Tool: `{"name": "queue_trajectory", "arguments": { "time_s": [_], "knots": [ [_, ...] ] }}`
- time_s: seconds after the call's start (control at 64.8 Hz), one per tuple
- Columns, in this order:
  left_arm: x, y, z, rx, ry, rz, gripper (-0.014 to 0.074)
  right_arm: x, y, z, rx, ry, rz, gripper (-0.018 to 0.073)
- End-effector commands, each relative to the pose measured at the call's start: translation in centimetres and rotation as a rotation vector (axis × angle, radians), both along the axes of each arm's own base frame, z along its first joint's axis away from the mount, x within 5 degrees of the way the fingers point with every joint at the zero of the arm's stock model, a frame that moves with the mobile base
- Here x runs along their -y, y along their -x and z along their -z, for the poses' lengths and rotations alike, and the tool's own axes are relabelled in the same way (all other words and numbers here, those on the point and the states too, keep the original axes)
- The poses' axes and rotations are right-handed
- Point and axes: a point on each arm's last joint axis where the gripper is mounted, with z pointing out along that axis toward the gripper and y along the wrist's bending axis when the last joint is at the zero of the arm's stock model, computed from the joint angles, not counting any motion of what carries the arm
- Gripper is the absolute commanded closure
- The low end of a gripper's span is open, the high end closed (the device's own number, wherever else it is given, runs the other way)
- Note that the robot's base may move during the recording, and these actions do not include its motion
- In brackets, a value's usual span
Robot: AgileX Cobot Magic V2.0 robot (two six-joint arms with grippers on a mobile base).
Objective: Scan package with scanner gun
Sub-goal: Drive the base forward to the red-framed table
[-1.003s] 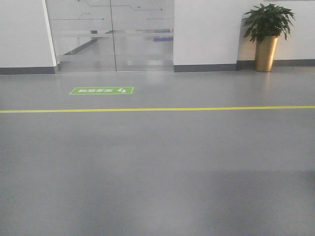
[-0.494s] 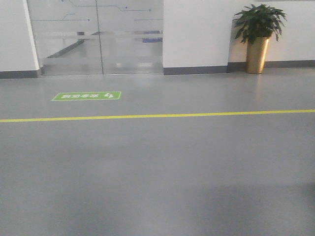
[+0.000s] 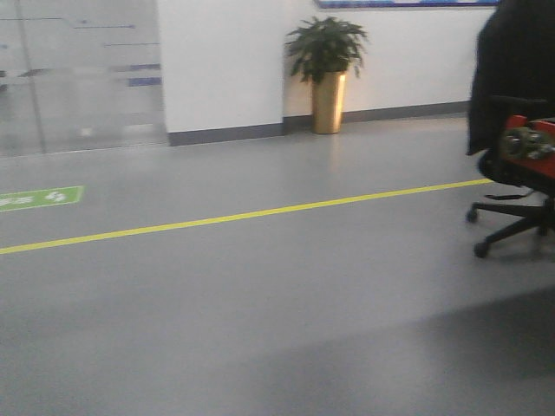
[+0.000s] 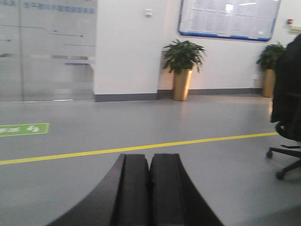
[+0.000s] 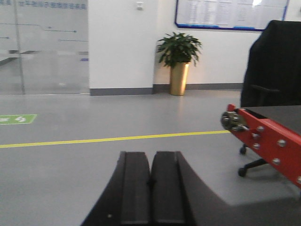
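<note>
Neither the package nor the scanner gun shows in any view. My left gripper is shut with nothing in it, its black fingers pressed together above the grey floor. In the right wrist view my right gripper is likewise shut and holds nothing. Neither gripper appears in the front view.
A yellow floor line crosses the grey floor. A black office chair stands at the right beside a red metal frame carrying a dark surface. A potted plant in a gold pot stands by the white wall. Glass doors and a green floor sign are at the left.
The front view has swung to the right: the doors, green sign and plant slid left, and the chair with the red frame came into view at the right.
</note>
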Motion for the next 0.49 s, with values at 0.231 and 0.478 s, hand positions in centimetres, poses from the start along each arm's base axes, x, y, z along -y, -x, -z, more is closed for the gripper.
{"name": "queue_trajectory", "arguments": {
  "time_s": [0.231, 0.478],
  "knots": [
    [-0.01, 0.06, -0.28, 0.026, 0.007, -0.001, 0.0708, 0.02, 0.03, -0.14, 0.015, 0.004, 0.004, 0.0727],
    [-0.01, 0.06, -0.28, 0.026, 0.007, -0.001, 0.0708, 0.02, 0.03, -0.14, 0.015, 0.004, 0.004, 0.0727]
  ]
}}
